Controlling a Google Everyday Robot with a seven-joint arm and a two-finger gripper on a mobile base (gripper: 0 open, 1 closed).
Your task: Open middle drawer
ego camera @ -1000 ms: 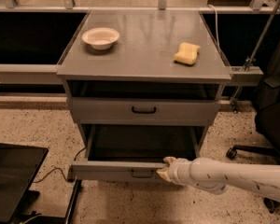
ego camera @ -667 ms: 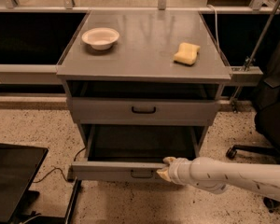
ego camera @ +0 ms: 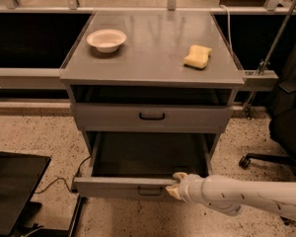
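Since gripper (ego camera: 174, 184) sits on the front lip of middle drawer (ego camera: 118, 185), handle (ego camera: 150, 191) just left of it, it's likely pulling by the lip; drawer well out, grip opening can't tell.

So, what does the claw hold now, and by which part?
The claw is at the top edge of the middle drawer front, right of its handle; a real grip cannot be told.

- Dim, warm overhead light; soft sheen on grey metal counter (ego camera: 153, 53) top.
- Deep shadow inside pulled-out grey drawer (ego camera: 113, 186).
- Pale claw (ego camera: 174, 184), at drawer's front edge, evenly lit.
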